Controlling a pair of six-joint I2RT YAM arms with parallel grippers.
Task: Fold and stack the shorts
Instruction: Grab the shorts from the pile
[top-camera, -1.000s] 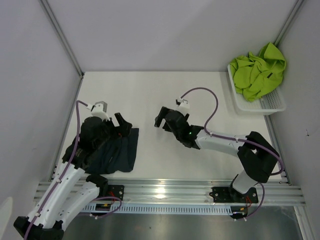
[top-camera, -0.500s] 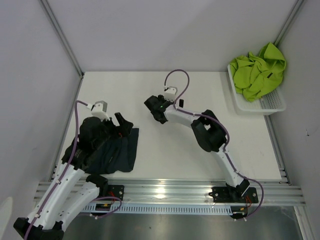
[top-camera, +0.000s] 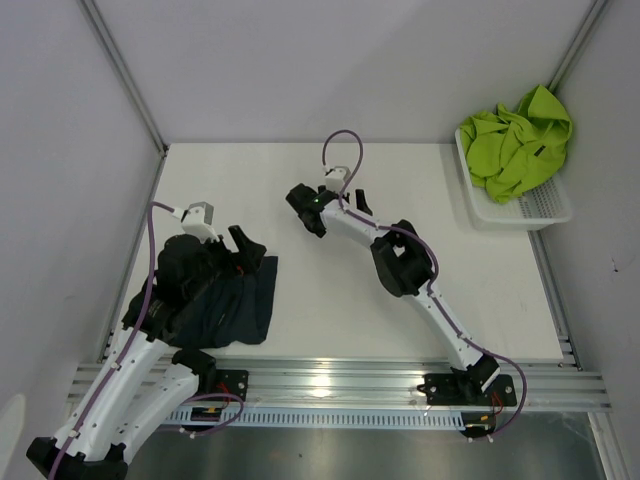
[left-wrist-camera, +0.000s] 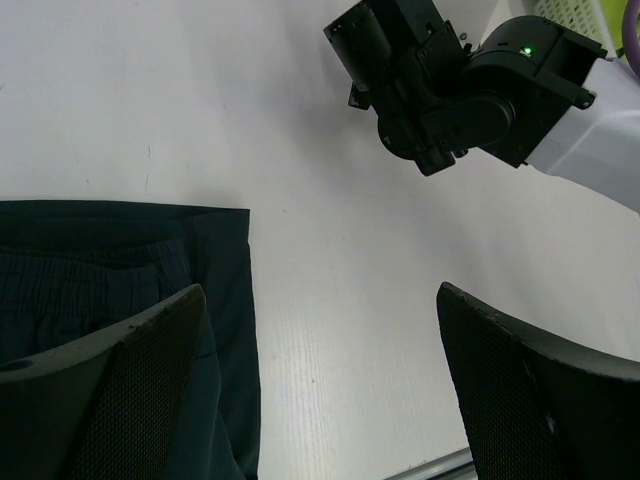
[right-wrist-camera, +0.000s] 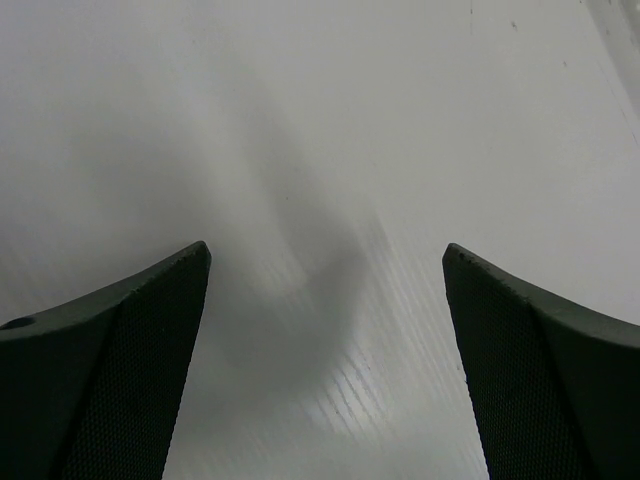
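Note:
The dark navy shorts (top-camera: 235, 308) lie flattened at the near left of the table, partly under my left arm. In the left wrist view their waistband and straight edge (left-wrist-camera: 130, 265) reach under the left finger (left-wrist-camera: 100, 390). My left gripper (top-camera: 238, 250) (left-wrist-camera: 320, 400) hovers open over the shorts' right edge, nothing between its jaws. The lime green shorts (top-camera: 515, 140) sit crumpled in the white basket (top-camera: 535, 212) at the far right. My right gripper (top-camera: 302, 207) (right-wrist-camera: 325, 370) is open over bare table near the middle and also shows in the left wrist view (left-wrist-camera: 400, 55).
Grey walls close the table on the left, back and right. A metal rail (top-camera: 330, 385) with both arm bases runs along the near edge. The right arm's forearm and purple cable (top-camera: 345, 150) stretch diagonally across the table's middle.
The right arm has swung its gripper left and farther back, from the table's centre toward the far middle, and its elbow has straightened. The left arm and the dark shorts have not moved.

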